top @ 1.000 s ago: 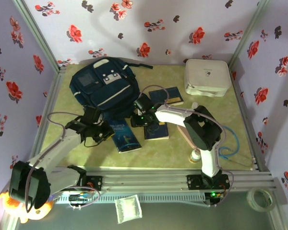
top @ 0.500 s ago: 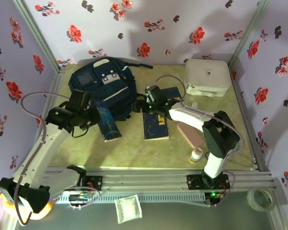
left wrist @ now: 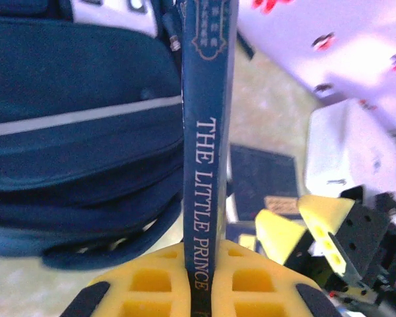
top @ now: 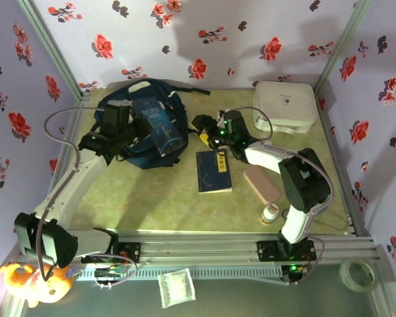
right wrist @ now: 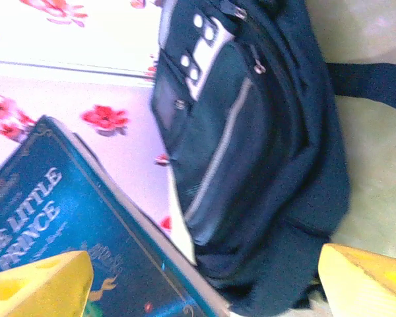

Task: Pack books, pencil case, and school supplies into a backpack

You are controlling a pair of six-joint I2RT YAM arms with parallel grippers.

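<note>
Above backpack, Little Prince book lengthwise, seemingly outward from left claw.

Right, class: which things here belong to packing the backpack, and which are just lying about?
For the job: backpack, Little Prince book, book on the table, pencil case.
Lying about: white box, small white bottle, white packet.
</note>
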